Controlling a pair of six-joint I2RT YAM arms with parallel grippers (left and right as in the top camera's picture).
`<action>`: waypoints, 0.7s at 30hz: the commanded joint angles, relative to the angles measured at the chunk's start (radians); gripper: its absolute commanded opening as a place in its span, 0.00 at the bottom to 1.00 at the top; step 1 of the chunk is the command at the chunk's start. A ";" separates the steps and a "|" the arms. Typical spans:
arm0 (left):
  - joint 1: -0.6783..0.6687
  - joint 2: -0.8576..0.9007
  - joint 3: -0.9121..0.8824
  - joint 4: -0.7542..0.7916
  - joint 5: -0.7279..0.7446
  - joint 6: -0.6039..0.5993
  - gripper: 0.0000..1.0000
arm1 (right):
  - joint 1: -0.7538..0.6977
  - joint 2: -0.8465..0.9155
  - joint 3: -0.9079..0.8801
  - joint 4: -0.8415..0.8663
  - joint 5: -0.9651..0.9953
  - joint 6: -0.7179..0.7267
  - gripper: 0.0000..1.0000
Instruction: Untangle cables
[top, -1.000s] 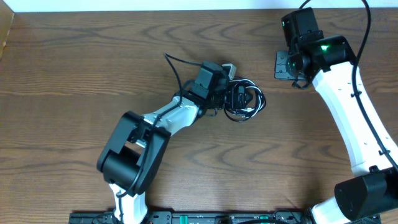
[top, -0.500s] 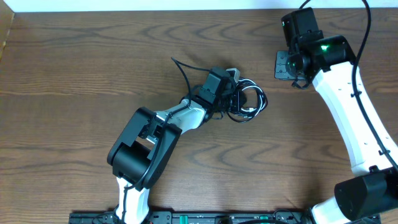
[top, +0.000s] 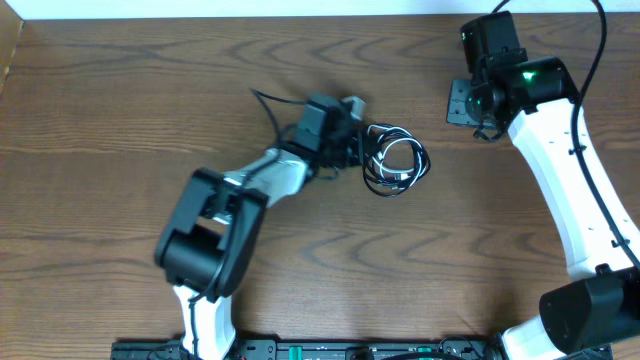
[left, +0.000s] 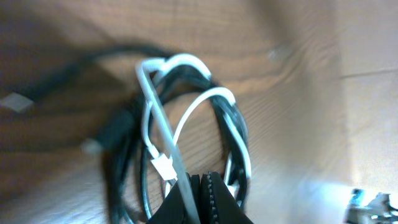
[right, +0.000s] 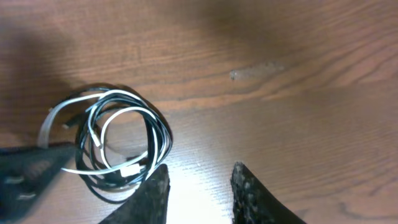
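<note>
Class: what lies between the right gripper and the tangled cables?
Nothing but bare table separates the right gripper from the cables, clearest in the overhead view.

No lettering or numbers can be read (views partly blurred).

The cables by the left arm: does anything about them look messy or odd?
Yes. The white cable and black cable are wound through each other in one tangled coil on the table, not lying apart. The left gripper is shut on a white strand; the right gripper hovers open beside the coil.
</note>
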 joint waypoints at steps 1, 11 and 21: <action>0.055 -0.113 -0.005 0.006 0.118 0.002 0.08 | 0.005 -0.001 -0.066 0.031 -0.039 0.021 0.34; 0.098 -0.260 -0.005 -0.040 0.124 0.003 0.12 | 0.039 0.000 -0.362 0.306 -0.262 0.047 0.37; 0.100 -0.273 -0.005 -0.047 0.138 0.002 0.12 | 0.105 0.000 -0.495 0.478 -0.311 0.090 0.35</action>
